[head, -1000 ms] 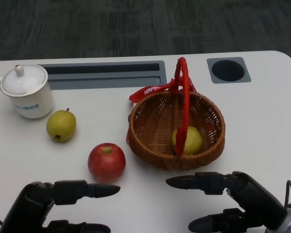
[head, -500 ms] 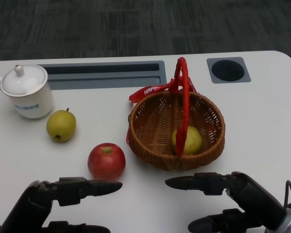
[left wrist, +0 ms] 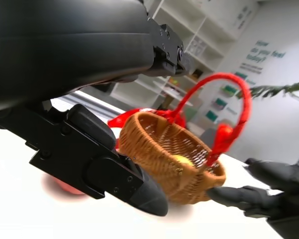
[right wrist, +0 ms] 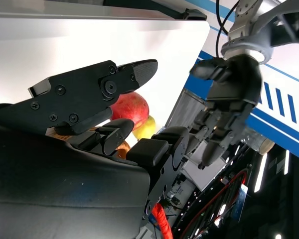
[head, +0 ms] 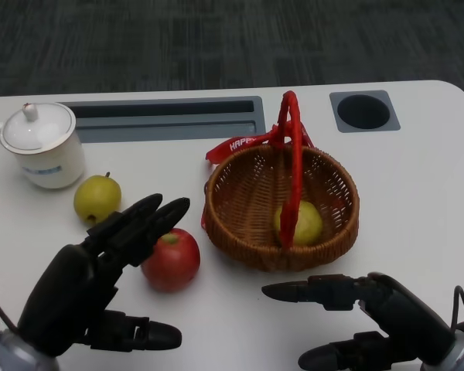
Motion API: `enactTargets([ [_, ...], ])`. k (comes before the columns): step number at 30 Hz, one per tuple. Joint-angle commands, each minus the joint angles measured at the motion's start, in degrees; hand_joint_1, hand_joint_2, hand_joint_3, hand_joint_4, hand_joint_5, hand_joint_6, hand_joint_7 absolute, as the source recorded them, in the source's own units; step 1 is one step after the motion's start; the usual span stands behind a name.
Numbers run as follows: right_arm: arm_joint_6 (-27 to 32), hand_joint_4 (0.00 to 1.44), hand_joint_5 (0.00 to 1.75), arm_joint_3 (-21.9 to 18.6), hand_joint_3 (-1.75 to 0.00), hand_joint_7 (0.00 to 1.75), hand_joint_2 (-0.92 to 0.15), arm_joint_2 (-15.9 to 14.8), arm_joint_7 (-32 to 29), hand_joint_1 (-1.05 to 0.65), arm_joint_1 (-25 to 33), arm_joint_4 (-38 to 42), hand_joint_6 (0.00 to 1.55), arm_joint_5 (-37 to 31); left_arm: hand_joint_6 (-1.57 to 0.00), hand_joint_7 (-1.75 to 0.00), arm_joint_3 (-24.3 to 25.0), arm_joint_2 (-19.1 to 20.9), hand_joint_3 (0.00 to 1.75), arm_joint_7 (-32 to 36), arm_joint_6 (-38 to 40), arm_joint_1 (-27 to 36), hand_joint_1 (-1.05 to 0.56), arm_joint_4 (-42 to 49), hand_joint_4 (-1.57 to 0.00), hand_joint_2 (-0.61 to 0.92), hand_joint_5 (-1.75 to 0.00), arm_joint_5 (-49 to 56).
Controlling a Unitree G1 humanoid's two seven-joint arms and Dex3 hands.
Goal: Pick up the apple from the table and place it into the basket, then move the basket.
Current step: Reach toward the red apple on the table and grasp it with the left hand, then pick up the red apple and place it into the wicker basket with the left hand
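A red apple lies on the white table, just left of the wicker basket with its upright red handle. A yellow-green pear sits inside the basket. My left hand hovers at the apple's near left. It is open, with its fingers stretched over the apple's left edge and its thumb low and apart. It holds nothing. My right hand is open near the front edge, in front of the basket. In the right wrist view the apple shows beyond my fingers.
A second pear lies left of the apple, and behind it stands a white lidded cup. A grey recessed slot and a round hole are set into the table's far side.
My left hand has turned and swung forward, so its fingers now reach over the apple's left side. The right hand, the basket and the fruit have stayed put.
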Motion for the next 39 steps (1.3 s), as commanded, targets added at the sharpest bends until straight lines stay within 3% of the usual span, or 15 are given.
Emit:
enactTargets([
  [1, -0.5, 0.72, 0.01, -0.5, 0.00, 0.00, -0.86, -1.2, -0.8, -0.39, 0.1, 0.2, 0.66, -0.1, -0.11, -0.02, -2.6, 1.8, 0.00, 7.4, 1.0, -3.8, -0.86, 6.2, -0.12, 0.74, -0.02, 5.4],
  [9, -1.3, 0.75, 0.01, -0.3, 0.00, 0.01, -0.87, -1.5, -1.1, -0.40, 0.1, 0.4, 0.67, 0.3, -0.16, -0.02, -11.4, 2.2, 0.01, 19.3, 2.0, -13.7, -0.89, 25.8, -0.20, 0.74, -0.05, 9.0],
  [12, -1.6, 0.76, 0.01, -0.2, -0.01, 0.01, -0.88, -1.6, -0.9, -0.41, 0.0, 0.6, 0.68, 0.7, -0.18, -0.02, -14.0, 1.8, 0.00, 22.4, 3.7, -16.4, -0.82, 31.6, -0.23, 0.67, -0.05, 9.3],
  [21, -1.7, 0.77, 0.01, 0.0, 0.00, 0.00, -0.89, -1.9, -0.9, -0.41, 0.3, 0.5, 0.68, 1.0, -0.31, -0.03, -22.7, 0.3, 0.00, 33.8, 11.8, -23.3, -0.38, 44.2, -0.37, 0.62, -0.05, 12.1],
  [31, -1.4, 0.79, 0.01, 0.1, 0.00, 0.00, -0.89, -2.5, -0.6, -0.41, 1.3, -0.8, 0.70, 1.6, -0.45, -0.04, -27.7, -2.7, 0.01, 38.3, 17.2, -26.5, -0.24, 50.6, -0.51, 0.64, -0.05, 10.2],
  [35, -1.3, 0.80, 0.01, 0.1, -0.01, 0.01, -0.90, -2.5, -0.7, -0.41, 1.5, -1.2, 0.71, 1.5, -0.58, -0.06, -26.4, -4.3, 0.01, 36.2, 13.9, -25.9, -0.14, 51.6, -0.68, 0.67, -0.08, 5.8],
  [39, -0.9, 0.80, 0.01, 0.0, -0.01, 0.00, -0.91, -2.5, -1.0, -0.42, 1.8, -1.8, 0.71, 1.0, -0.91, -0.08, -25.2, -5.0, 0.01, 34.0, 10.6, -24.9, 0.02, 51.8, -1.05, 0.74, -0.10, 1.7],
])
